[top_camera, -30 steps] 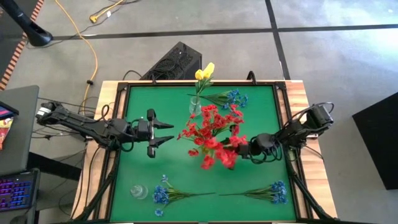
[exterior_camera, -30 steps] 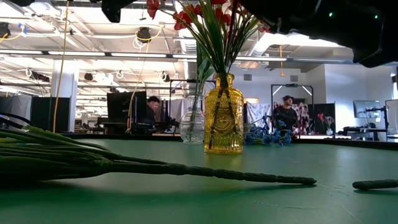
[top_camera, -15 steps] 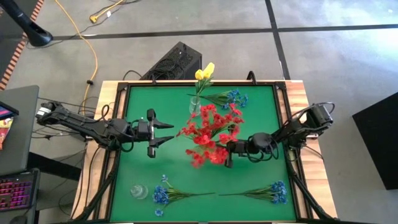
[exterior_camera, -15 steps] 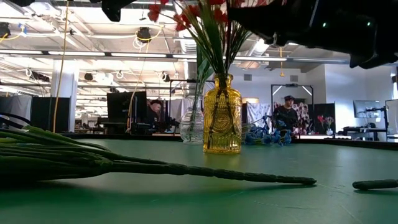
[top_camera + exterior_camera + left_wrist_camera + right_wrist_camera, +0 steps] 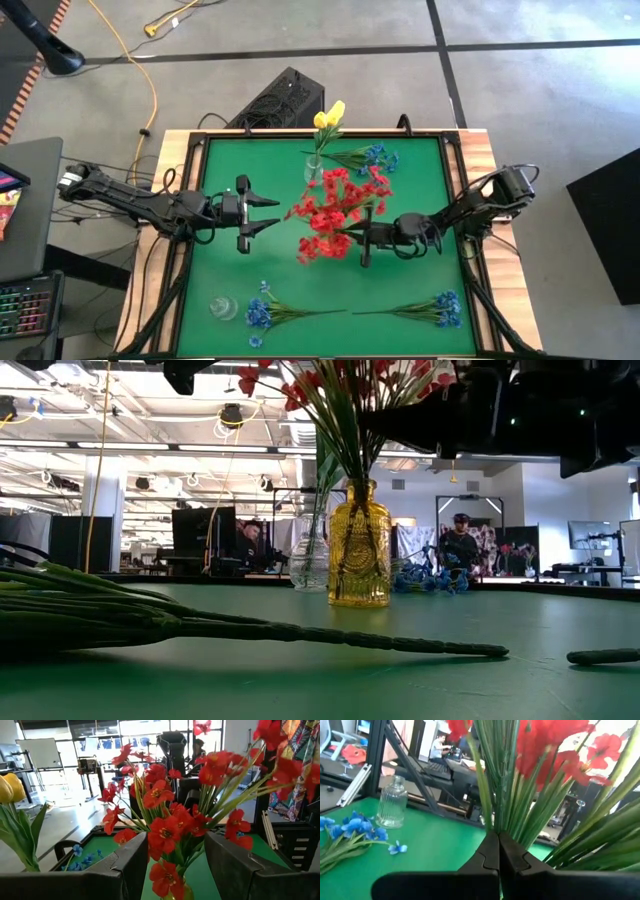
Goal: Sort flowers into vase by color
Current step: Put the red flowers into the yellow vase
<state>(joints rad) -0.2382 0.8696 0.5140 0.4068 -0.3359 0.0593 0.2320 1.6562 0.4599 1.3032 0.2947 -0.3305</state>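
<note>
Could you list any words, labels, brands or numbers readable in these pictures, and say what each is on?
No text can be read anywhere.
Yellow vase: only a raised pattern, no lettering.
Whiteboard in the room behind: any marks too faint to read.
Screens in the room behind: too small to read.
Clear bottle, green mat, both arms: no labels show.
</note>
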